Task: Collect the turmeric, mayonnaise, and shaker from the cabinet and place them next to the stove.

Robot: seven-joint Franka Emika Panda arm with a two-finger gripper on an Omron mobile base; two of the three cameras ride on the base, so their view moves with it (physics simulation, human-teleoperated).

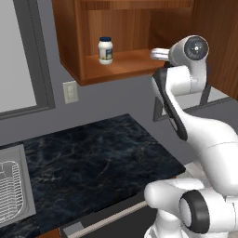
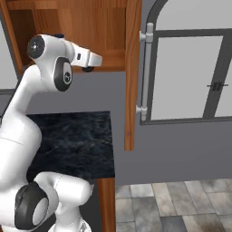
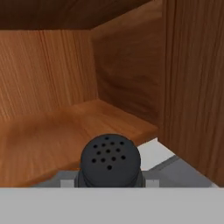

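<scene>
Reddish-brown cabinet (image 1: 121, 65) shelving frames the end effector (image 3: 110, 177), clamped on the dark perforated shaker (image 3: 110, 159) at its edge. Mayonnaise (image 1: 105, 50) waits inside; nothing looks delivered on the dark tabletop (image 1: 93, 162) yet.

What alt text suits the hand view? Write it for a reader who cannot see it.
A dark shaker with a perforated domed top sits at the bottom centre, held between the fingers, in front of the cabinet with its reddish-brown wooden shelf floor and walls.

Grey wall (image 1: 116, 100), dark marble counter (image 1: 97, 162), steel sink (image 1: 11, 188), tiled floor (image 2: 181, 206)
</scene>
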